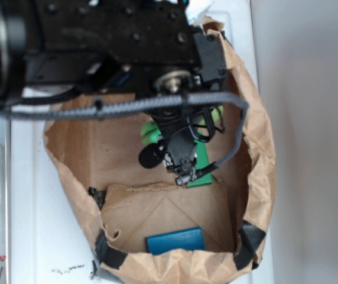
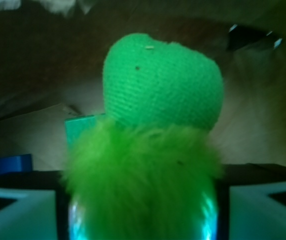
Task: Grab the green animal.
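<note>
Inside the paper bag (image 1: 257, 136), I see the green animal (image 2: 153, 150) right between my hand's (image 2: 143, 210) two fingers (image 2: 18, 212), body low, head pointing away. Whether they already squeeze it, I cannot tell.

The green animal (image 2: 155, 145) fills the view between the claw's (image 2: 143, 215) fingers.

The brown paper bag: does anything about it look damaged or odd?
Yes. The brown paper bag is crumpled, with an uneven rim patched by black tape. The fuzzy lime-green plush animal inside looks intact.
</note>
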`<state>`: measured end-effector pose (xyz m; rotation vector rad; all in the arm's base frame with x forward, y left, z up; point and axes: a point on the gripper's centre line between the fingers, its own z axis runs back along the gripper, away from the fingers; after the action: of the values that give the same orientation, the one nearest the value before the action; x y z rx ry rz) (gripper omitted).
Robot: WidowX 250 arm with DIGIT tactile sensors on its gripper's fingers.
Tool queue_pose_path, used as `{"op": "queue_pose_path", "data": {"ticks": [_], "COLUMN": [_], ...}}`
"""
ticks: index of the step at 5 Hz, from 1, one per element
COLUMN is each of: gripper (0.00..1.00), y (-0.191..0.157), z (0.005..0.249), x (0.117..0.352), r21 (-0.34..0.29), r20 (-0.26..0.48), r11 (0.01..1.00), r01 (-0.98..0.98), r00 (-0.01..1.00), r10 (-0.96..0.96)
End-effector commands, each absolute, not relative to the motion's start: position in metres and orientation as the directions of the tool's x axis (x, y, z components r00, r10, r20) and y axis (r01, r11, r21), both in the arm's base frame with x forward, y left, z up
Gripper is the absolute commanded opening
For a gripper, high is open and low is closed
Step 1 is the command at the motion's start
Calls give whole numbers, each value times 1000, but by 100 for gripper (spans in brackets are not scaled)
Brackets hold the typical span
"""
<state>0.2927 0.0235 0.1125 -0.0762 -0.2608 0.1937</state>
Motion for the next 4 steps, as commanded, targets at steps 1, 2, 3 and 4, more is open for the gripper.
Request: {"op": "queue_pose_path", "data": {"ticks": [1,2,3,4], "gripper": [0,0,0,0], "y": [30,30,31,27], "z": [155,165,174,178], "x": [289,281,275,270], "r21": [-78,-65,-62,-66], "r20": [285,241,207,217], "r11": [995,998,998,998], "r01": [-57,-14,7,23], "r00": [955,970,978,976], "r10": [77,30,6,-9]}}
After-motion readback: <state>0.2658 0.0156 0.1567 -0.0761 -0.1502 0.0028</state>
